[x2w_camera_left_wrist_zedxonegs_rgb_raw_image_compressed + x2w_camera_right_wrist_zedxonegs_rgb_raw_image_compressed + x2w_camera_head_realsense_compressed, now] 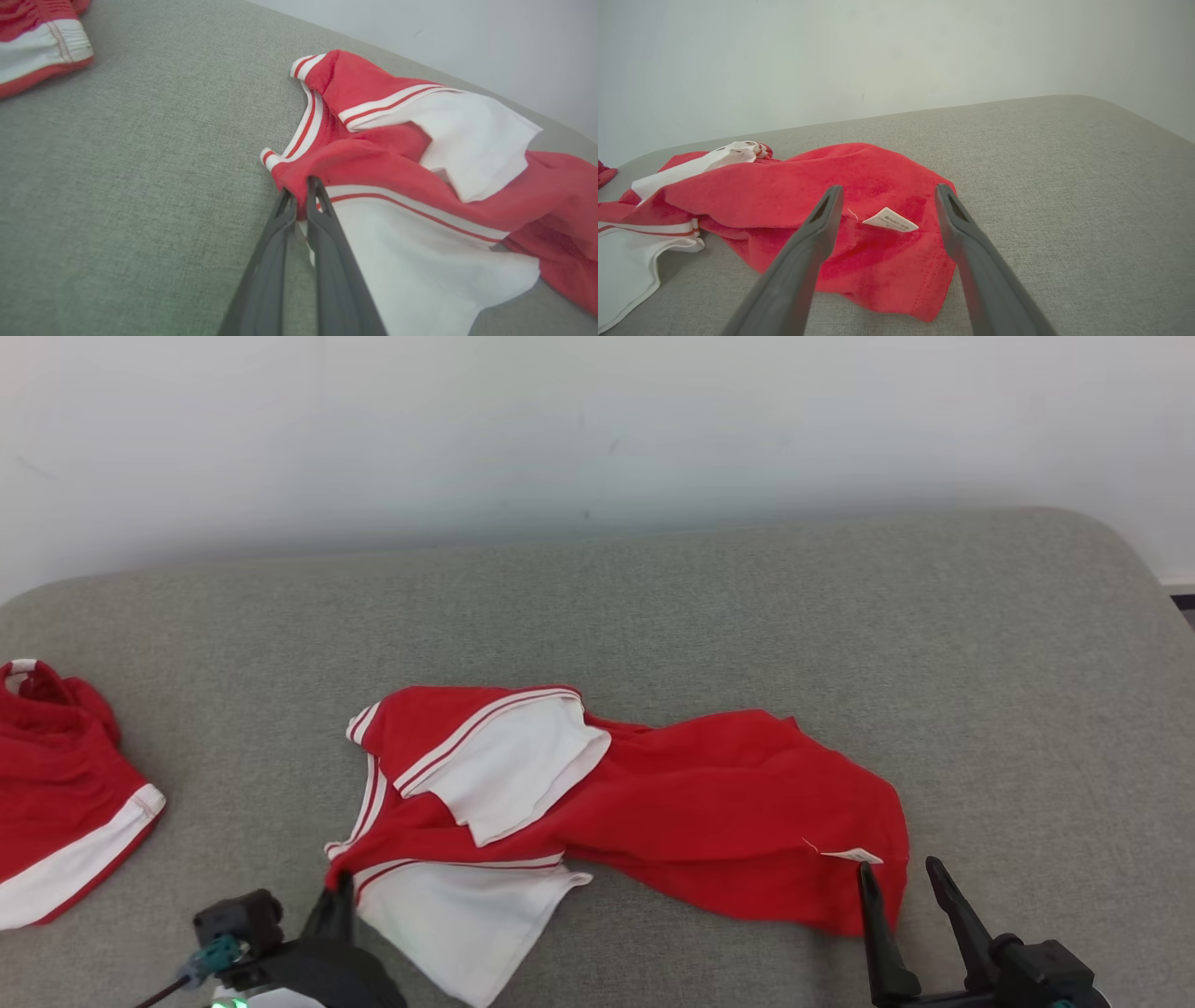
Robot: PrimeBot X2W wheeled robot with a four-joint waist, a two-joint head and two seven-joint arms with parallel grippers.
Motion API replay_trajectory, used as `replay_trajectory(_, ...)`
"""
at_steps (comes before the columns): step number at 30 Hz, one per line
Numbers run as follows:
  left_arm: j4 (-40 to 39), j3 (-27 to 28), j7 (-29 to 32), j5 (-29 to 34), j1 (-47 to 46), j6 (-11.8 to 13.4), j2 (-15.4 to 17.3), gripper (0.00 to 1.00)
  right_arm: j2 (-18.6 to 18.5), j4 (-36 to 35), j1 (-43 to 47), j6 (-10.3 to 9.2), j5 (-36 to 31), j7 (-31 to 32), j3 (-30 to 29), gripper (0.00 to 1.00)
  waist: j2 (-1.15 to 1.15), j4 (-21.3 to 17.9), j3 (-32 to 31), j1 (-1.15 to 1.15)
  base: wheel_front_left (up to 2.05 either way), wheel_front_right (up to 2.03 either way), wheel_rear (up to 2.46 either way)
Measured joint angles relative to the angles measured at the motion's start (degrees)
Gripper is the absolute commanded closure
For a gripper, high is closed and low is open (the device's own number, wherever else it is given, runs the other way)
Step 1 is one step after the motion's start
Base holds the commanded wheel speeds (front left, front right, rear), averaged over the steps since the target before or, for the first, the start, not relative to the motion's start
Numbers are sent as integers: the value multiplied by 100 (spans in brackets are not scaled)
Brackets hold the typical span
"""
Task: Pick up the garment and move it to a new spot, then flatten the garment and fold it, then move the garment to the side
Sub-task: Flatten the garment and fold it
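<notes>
My left gripper (301, 185) pinches the red garment (709, 784) by its collar; my right gripper (900, 868) hangs wide over its hem.

The garment (709, 812) in the middle is bright red in the body, with plain white sleeves edged in thin white-and-red stripes at shoulder and neck, and a small white label (851, 855) at its four o'clock corner. At nine o'clock a second garment (56, 803) is the same red with one broad white band, both on an upholstered surface (747, 607) of mottled grey-green weave below an off-white wall (597, 420). The left hand (336, 887) and right hand (896, 864) are dark charcoal, the left with a teal plug (219, 954).
</notes>
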Motion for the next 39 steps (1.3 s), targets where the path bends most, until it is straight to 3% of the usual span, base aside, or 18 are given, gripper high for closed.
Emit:
replay_trajectory(7,-102,89,279,-22,43,189,321,100,0,-34,-23,0,-1,34,62,0,0,121,12,0,0,0,0)
replay_trajectory(16,178,-116,282,430,-307,269,688,100,0,-70,-104,0,-10,45,29,0,0,96,170,1,0,0,0)
replay_trajectory(17,208,-144,250,470,-338,279,688,95,0,-70,-106,0,-11,45,24,0,0,91,183,1,0,0,0)
replay_trajectory(18,237,-176,220,514,-353,283,686,67,0,-70,-108,0,-11,45,24,0,0,85,193,1,0,0,0)
replay_trajectory(19,267,-200,176,536,-354,290,677,0,0,-69,-112,0,-11,45,24,0,0,76,201,1,0,0,0)
replay_trajectory(29,-80,-148,-402,753,170,432,471,0,0,-84,-75,0,-69,45,-155,0,0,108,177,1,0,0,0)
replay_trajectory(33,-957,505,-461,1094,642,456,221,0,0,-152,29,0,-163,62,-312,0,0,219,139,1,0,0,0)
replay_trajectory(39,-2093,1485,-475,2280,1599,-111,-345,0,3,-194,168,0,-312,189,-396,0,0,378,2,1,0,0,0)
